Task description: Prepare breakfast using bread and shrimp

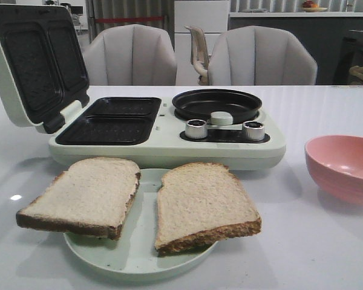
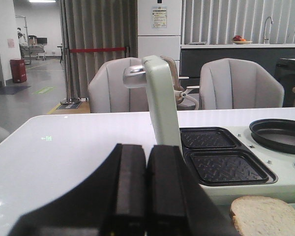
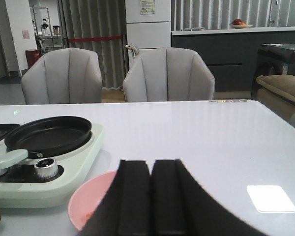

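Beige bread (image 1: 145, 202): two slices (one plate (image 1: 136, 254)) | pink bowl (image 1: 342, 166): one

bread (image 1: 202, 202): porous, matt | table (image 1: 327, 241): glossy white | knobs (image 1: 195, 128): shiny metal | pink bowl (image 1: 345, 166): smooth, perhaps plastic

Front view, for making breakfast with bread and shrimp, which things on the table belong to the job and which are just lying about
For the job:
- left bread slice and right bread slice, on the pale plate
- breakfast maker, lid open
- round black pan
- pink bowl, with a small orange speck inside, perhaps shrimp

Just lying about:
- grey chairs behind the table
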Controlling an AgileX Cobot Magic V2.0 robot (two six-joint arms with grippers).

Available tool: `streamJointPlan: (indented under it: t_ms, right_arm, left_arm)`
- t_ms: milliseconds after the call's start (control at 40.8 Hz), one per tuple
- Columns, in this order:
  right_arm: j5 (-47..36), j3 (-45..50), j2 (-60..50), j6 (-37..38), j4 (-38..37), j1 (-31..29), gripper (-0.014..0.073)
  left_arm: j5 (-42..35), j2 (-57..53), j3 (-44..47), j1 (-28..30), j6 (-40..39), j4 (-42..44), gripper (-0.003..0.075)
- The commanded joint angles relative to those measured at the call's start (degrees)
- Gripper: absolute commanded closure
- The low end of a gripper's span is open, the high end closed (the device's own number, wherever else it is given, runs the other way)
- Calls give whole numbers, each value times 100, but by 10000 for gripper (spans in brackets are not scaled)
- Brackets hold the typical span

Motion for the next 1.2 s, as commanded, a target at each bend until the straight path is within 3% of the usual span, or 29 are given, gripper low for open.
streamJointPlan:
  t_ms: [0, 859, 1031, 1178]
  right_arm:
    - [-524, -100, -123, -22, -11, -16, 549]
    - [-549, -128, -123, -22, -6, -16, 549]
    - [-124, -698, -123, -22, -6, -16, 549]
    - [682, -1680, 12, -22, -6, -16, 549]
  left_arm:
    - [-509, -121, 30, -3, 1, -23, 619]
    - [-550, -121, 30, -3, 1, -23, 619]
    - [-1101, -121, -188, -16, 1, -43, 619]
    - [-408, -39, -1066, -16, 1, -43, 619]
